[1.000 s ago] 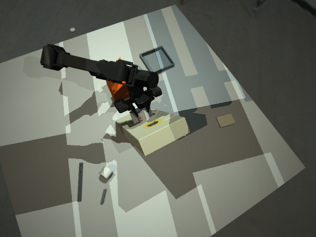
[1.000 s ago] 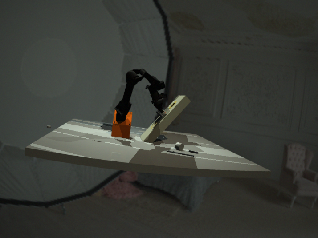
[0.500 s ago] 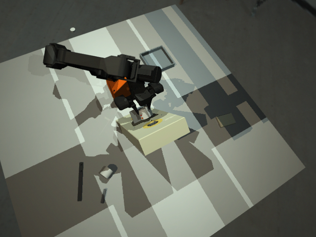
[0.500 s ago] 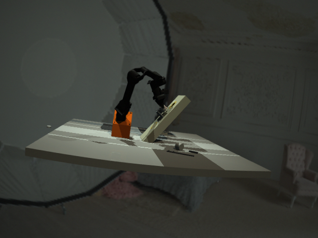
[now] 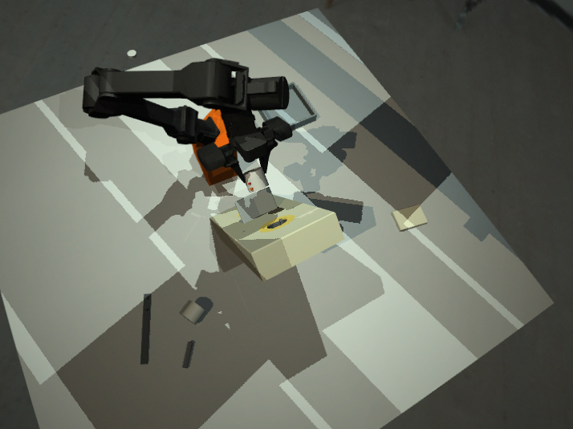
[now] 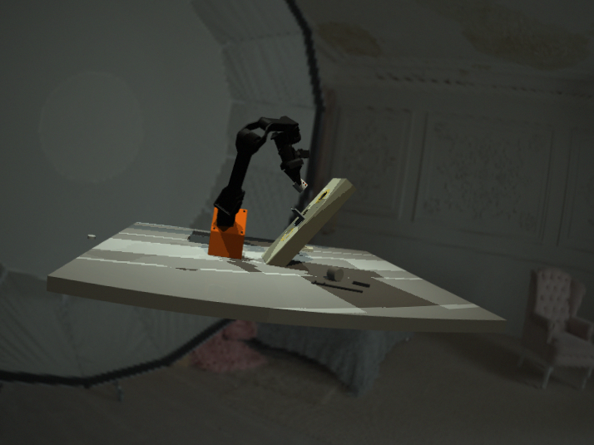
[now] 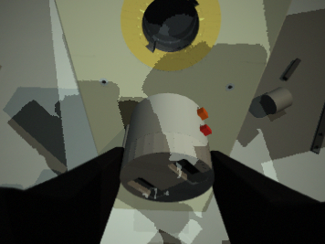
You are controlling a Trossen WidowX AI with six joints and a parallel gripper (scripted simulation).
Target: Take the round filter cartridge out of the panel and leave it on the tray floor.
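Observation:
The round filter cartridge (image 5: pixel 257 180) (image 6: pixel 303 185) (image 7: pixel 166 120) is pale, with two narrow slots on its face and two small red-orange tabs on its side. My gripper (image 5: pixel 254 175) (image 6: pixel 299 182) (image 7: pixel 166 156) is shut on it, one finger on each side, near the slotted face. It is held clear of the tilted service panel (image 5: pixel 310 249) (image 6: pixel 317 224) (image 7: pixel 91 51). The panel's round socket (image 5: pixel 276 224) (image 7: pixel 171 24), inside a yellow ring, is dark and empty. The tray (image 5: pixel 306 120) lies behind the arm, partly hidden by it in the top view.
A grey ledge (image 5: pixel 257 205) (image 6: pixel 297 213) sticks out from the panel below the cartridge. A loose cylinder (image 5: pixel 193 312) (image 6: pixel 334 273) (image 7: pixel 279 100), a long dark bar (image 5: pixel 145 328) and a short one (image 5: pixel 188 354) lie on the table. A cream block (image 5: pixel 409 217) lies at the right.

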